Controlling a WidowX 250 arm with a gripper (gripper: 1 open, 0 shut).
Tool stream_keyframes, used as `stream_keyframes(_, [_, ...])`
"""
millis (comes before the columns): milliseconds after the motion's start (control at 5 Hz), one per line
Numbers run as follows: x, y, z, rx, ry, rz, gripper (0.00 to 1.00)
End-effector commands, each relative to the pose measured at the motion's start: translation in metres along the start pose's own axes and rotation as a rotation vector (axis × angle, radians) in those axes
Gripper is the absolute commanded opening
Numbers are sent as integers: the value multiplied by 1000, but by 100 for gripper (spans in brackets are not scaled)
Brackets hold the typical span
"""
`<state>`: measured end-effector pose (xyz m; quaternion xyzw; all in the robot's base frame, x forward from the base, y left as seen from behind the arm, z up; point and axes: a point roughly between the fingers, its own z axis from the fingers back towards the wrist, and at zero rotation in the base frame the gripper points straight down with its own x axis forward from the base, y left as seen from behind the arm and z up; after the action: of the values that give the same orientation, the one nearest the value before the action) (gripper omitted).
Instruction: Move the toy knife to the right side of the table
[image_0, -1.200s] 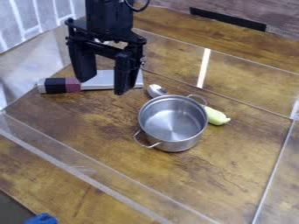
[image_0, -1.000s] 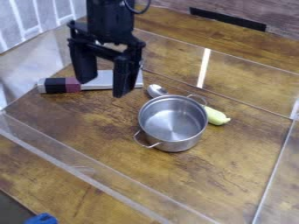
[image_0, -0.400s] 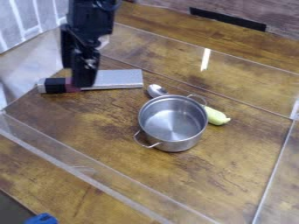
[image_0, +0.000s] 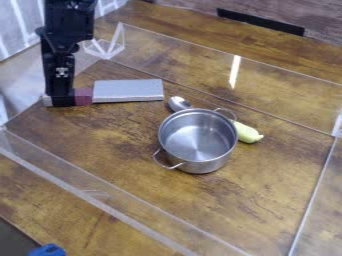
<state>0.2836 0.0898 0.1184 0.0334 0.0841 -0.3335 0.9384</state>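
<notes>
The toy knife (image_0: 118, 92) lies flat at the left of the table (image_0: 267, 205), its light grey blade pointing right and its maroon and black handle pointing left. My gripper (image_0: 59, 94) points straight down over the handle's left end, with its black fingers (image_0: 60, 75) seen edge-on as one dark column. The fingertips stand at the handle and hide its black end. Whether the jaws press the handle does not show from this angle.
A steel pot (image_0: 198, 140) stands at the middle, with a small metal spoon (image_0: 178, 102) just behind it and a yellow-green toy piece (image_0: 250, 133) at its right. Low clear acrylic walls (image_0: 80, 180) edge the tabletop. A blue object (image_0: 47, 250) lies beyond the front-left corner.
My gripper has moved left from above the blade to the handle end and has rolled, so its fingers now show edge-on instead of spread wide. The knife has not moved.
</notes>
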Motion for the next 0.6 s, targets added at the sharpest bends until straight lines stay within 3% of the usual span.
stream_keyframes(0, [-13,14,6,63,-61,-16,0])
stream_keyframes(200, [-15,22,-7,82,-87,-98,100])
stream_keyframes(400, [-3,25,-2,85,-94,-150,100])
